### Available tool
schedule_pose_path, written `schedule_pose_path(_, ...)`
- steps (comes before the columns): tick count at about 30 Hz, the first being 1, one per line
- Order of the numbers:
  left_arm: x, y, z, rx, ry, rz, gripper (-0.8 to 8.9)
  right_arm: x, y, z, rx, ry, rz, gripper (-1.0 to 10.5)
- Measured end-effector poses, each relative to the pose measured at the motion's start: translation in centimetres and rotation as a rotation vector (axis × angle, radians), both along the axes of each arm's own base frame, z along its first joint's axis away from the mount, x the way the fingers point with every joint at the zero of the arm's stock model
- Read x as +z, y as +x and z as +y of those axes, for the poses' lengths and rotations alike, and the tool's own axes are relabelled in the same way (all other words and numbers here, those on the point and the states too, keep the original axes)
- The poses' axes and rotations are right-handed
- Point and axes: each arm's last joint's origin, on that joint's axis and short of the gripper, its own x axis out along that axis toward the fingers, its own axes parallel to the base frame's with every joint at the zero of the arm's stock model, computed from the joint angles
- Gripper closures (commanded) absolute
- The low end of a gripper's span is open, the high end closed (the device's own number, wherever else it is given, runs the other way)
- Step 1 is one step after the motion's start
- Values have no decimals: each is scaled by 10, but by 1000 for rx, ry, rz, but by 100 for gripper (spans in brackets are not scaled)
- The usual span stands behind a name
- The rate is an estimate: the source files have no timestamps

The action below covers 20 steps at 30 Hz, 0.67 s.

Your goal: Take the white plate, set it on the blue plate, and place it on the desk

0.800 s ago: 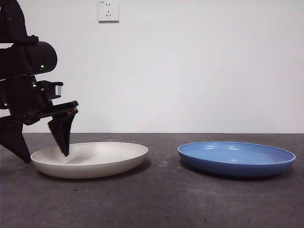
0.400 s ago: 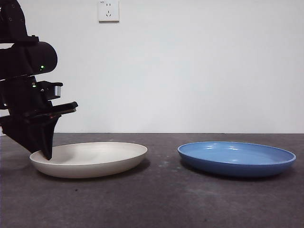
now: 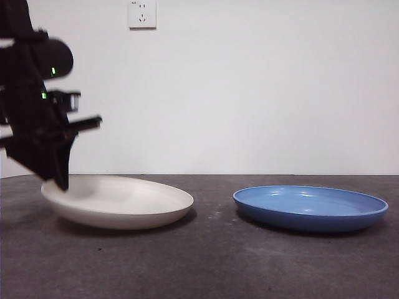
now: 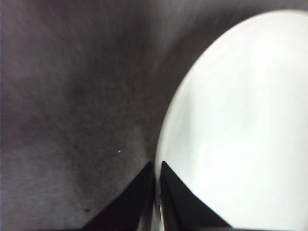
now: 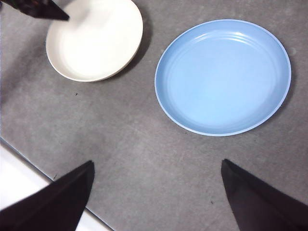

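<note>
In the front view, the left gripper (image 3: 61, 180), black and two-jawed, is clamped on the outer rim of the wide, shallow, cream-white matte plate (image 3: 121, 202), and that side of the plate is tilted up off the broad dark grey-brown mottled desk (image 3: 212, 261) while its opposite side seems to rest on the surface. The wide, glossy mid-blue round plate (image 3: 310, 207) lies flat on the desk, well apart from the white plate, and a white wall socket (image 3: 142, 14) sits on the pale wall behind. In the left wrist view, which is blurred, the two black jaws stand nearly together with the white plate's (image 4: 236, 134) rim pinched between them, one jaw over the inside and one outside above the desk (image 4: 72, 96). In the right wrist view, the right gripper (image 5: 156, 192) hangs high over the desk's (image 5: 144, 144) near edge with its jaws spread wide and holding nothing; the blue plate (image 5: 223, 77) and the white plate (image 5: 96, 41) lie beyond it, with the left gripper's (image 5: 60, 16) dark tip at the white plate's far rim.
</note>
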Motion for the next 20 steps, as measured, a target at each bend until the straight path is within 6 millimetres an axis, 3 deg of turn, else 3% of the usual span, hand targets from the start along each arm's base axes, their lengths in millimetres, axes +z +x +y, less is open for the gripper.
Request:
schedule_pose_path(7, 49, -22, -12, -24, -63, -158, 804, 0, 0, 0, -1, 1, 0, 524)
schedule_pose_path(14, 69, -32, -52, -110, -128, -218, 804, 3, -3, 0, -19, 19, -19, 524)
schedule_pose_path(20, 83, -24, -97, -188, -190, -278, 804, 12, -18, -2, -43, 48, -72, 524)
